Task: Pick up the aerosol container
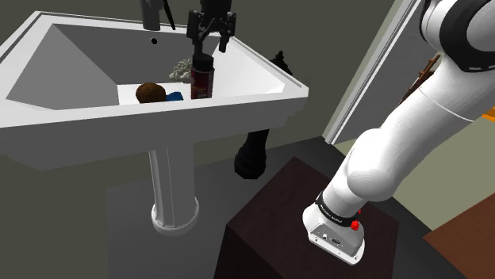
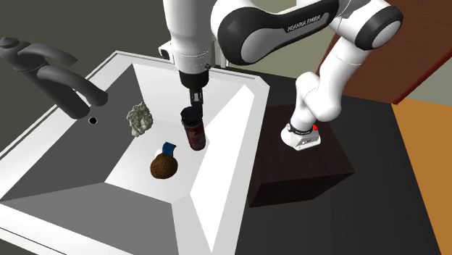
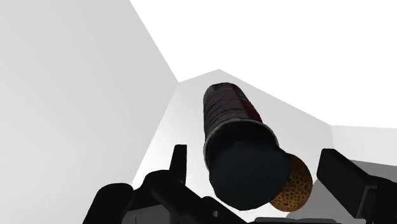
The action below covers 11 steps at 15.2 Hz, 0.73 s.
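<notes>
The aerosol container [image 1: 202,77] is a dark red can with a black cap, standing upright in the white sink [image 1: 262,99] near the basin's right wall in the shoulder view. My black gripper [image 1: 210,43] hangs just above its cap, open. In the second exterior view the gripper [image 2: 195,100] points straight down at the can [image 2: 194,132]. Seen from the wrist, the can's cap [image 3: 248,167] lies between the two fingers [image 3: 179,164], which stand apart and do not touch it.
A brown ball [image 2: 165,167] and a small blue item [image 2: 170,148] lie on the basin floor beside the can. A grey crumpled lump [image 2: 139,118] rests further back. The dark faucet [image 2: 54,72] overhangs the basin. A black figure [image 1: 254,154] stands behind the sink.
</notes>
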Motion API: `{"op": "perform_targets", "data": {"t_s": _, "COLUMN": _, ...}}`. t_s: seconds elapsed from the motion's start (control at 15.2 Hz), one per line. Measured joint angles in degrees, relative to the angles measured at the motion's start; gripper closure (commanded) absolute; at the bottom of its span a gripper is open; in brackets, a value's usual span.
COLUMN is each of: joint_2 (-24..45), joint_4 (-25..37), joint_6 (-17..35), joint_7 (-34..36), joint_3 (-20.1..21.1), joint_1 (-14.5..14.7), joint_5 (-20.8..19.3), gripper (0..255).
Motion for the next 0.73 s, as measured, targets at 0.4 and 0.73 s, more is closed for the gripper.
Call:
{"op": "perform_targets", "data": {"t_s": 0.4, "joint_2": 0.75, "joint_4": -3.0, "joint_6": 3.7, "joint_7": 0.18, "joint_3": 0.17, "joint_1": 0.13, "joint_5": 0.07, "gripper": 0}}
{"op": "perform_targets", "data": {"t_s": 0.73, "joint_2": 0.58, "joint_4": -4.91, "joint_6": 5.52, "joint_7": 0.2, "joint_3": 0.18, "joint_1": 0.14, "joint_5": 0.09, "gripper": 255}}
